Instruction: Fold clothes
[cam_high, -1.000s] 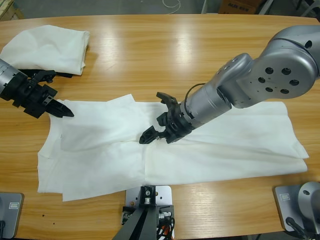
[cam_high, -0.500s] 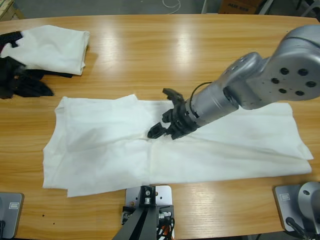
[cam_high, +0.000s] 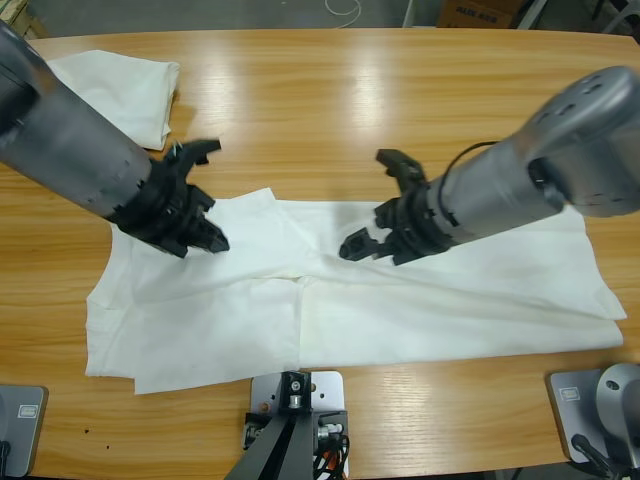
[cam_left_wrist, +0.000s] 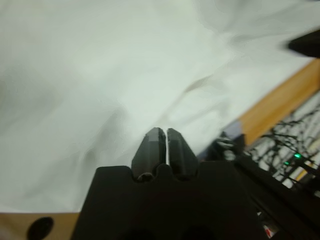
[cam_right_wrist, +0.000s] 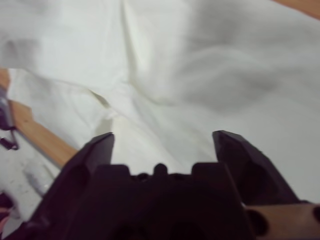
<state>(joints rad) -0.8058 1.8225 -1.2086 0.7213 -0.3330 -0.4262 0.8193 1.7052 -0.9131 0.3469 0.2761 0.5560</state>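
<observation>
White T-shirt (cam_high: 450, 290) spreads beneath both end effectors.

Two silver-grey arms; right arm's (cam_high: 560, 150) round joint housing bears dark screw holes, black cable near wrist. Claws black.

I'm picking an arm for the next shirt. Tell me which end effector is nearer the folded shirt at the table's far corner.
Left. The left end effector is just below the folded shirt, over the spread shirt. The right end effector is farther along the table.
</observation>
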